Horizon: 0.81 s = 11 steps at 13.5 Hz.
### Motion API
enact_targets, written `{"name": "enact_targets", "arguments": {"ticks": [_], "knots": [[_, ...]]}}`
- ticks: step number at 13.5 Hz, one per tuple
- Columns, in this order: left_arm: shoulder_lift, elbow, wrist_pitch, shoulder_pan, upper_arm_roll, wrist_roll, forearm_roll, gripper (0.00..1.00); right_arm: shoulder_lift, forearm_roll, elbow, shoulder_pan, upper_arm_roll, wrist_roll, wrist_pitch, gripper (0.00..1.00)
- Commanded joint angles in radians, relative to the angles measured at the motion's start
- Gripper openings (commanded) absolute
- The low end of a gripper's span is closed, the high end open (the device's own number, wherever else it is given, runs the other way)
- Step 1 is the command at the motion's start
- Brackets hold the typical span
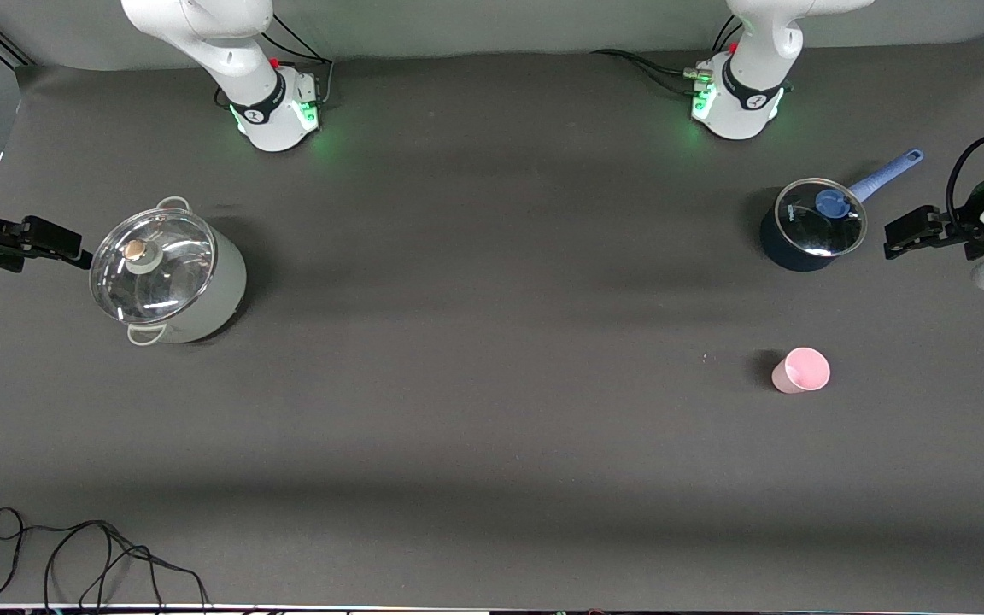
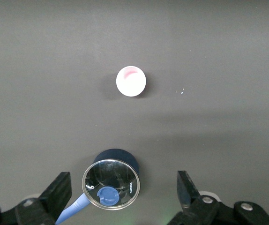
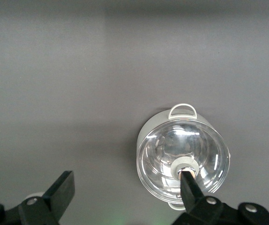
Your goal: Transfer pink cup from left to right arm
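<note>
No text could be read; small print marked the blue pot's glass lid (image 2: 110, 183), and logos the arm bases, all illegible.

a pale grey pot (image 1: 176, 278) with a glass lid (image 1: 152, 265) stands toward the right arm's end. a dark blue saucepan (image 1: 804, 235), lidded, sits toward the left arm's end. a black cable (image 1: 90, 555) lies near the front camera's edge.

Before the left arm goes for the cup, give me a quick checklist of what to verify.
1. Pink cup upright, mouth up, on the table: ok.
2. Left gripper open and empty, up beside the blue pot: ok.
3. Cup stands apart from the blue pot, nearer the front camera, nothing touching it: ok.
4. Cup in the left wrist view: ok.
5. Right gripper open and empty for the handover, waiting by the grey pot: ok.
6. Cup empty: ok.
</note>
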Motion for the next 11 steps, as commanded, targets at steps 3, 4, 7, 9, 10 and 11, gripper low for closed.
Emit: {"name": "enact_targets", "arguments": {"ticks": [3,4,7,9,10,11], "knots": [[-0.010,-0.008,0.001,-0.014,0.013,0.009,-0.001,1.00,-0.006,0.013,0.009,-0.008,0.005,-0.001,-0.006,1.00],[-0.010,-0.008,0.001,-0.013,0.013,0.009,0.000,1.00,-0.006,0.011,0.009,-0.008,0.005,-0.003,-0.006,1.00],[-0.010,-0.008,-0.001,-0.013,0.013,0.009,-0.001,1.00,-0.008,0.008,0.009,-0.008,0.005,-0.033,-0.007,1.00],[-0.010,-0.008,-0.001,-0.013,0.013,0.009,-0.001,1.00,-0.008,0.007,0.009,-0.008,0.005,-0.036,-0.009,1.00],[-0.010,-0.008,-0.001,-0.013,0.013,0.009,-0.001,1.00,-0.008,0.007,0.007,-0.008,0.005,-0.036,-0.010,1.00],[-0.010,-0.008,-0.001,-0.013,0.013,0.009,-0.001,1.00,-0.008,0.007,0.009,-0.008,0.005,-0.036,-0.010,1.00]]}}
